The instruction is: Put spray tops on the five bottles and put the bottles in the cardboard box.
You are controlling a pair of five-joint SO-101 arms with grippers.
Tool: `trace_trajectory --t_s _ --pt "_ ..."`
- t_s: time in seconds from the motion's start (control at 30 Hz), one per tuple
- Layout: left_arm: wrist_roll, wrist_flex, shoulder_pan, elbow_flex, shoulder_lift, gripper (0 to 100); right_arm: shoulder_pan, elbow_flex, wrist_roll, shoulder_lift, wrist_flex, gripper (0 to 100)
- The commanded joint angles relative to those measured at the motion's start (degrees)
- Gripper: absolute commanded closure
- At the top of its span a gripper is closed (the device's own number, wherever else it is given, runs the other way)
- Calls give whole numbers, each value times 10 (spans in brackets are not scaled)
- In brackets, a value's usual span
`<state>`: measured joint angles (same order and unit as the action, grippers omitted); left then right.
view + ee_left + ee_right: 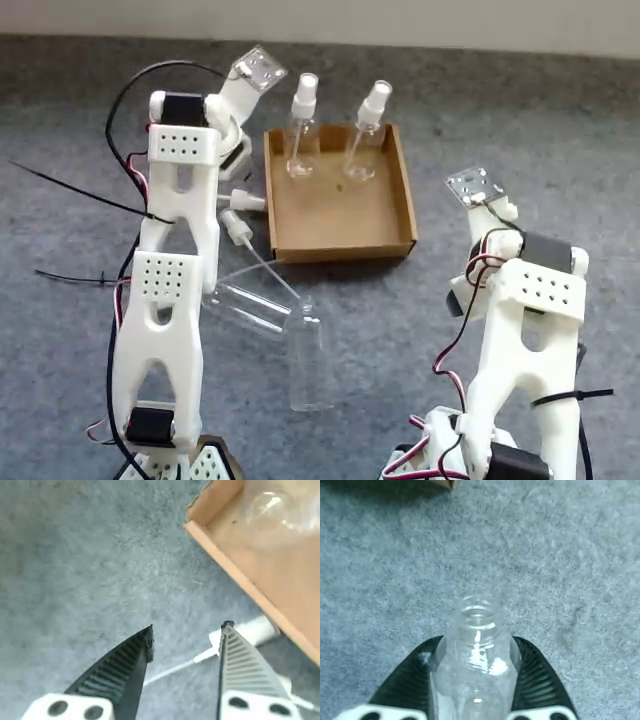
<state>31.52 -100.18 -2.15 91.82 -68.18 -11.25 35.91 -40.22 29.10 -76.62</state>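
My right gripper [477,647] is shut on a clear bottle [476,630] with a bare open neck, held over the grey carpet. My left gripper [186,635] hangs open just outside the cardboard box [225,545], above a white spray top [255,630] and its thin tube. Two bottles [303,130] [365,128] with spray tops stand in the cardboard box [340,215]. Two spray tops [245,200] [237,228] lie left of the box. Two uncapped bottles [245,300] [307,355] lie on the carpet in front of it.
The left arm [175,250] stretches along the box's left side; the right arm [530,290] stands to the box's right front. Loose cables [80,190] trail at the left. Grey carpet [400,330] covers the floor.
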Motion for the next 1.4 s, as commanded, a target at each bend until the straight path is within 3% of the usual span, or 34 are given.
trace_trajectory --t_s 0.0,0.2,0.5,0.7,0.83,1.07,1.37 --pt "62 -16 15 -22 43 790 6 -5 -5 18 10 995" --pt "179 -16 25 -100 45 790 5 -5 -5 18 10 995" --pt "231 -15 42 -108 43 790 6 -5 -6 18 10 995" --pt "230 -15 49 -122 22 796 6 -5 -6 18 10 995" --pt "231 -15 29 -123 -15 857 4 -5 -6 18 10 995" --pt "225 -16 -22 -102 -32 877 5 -5 -6 19 10 995" --pt "105 -18 -113 32 -11 958 6 -10 -5 19 10 995"
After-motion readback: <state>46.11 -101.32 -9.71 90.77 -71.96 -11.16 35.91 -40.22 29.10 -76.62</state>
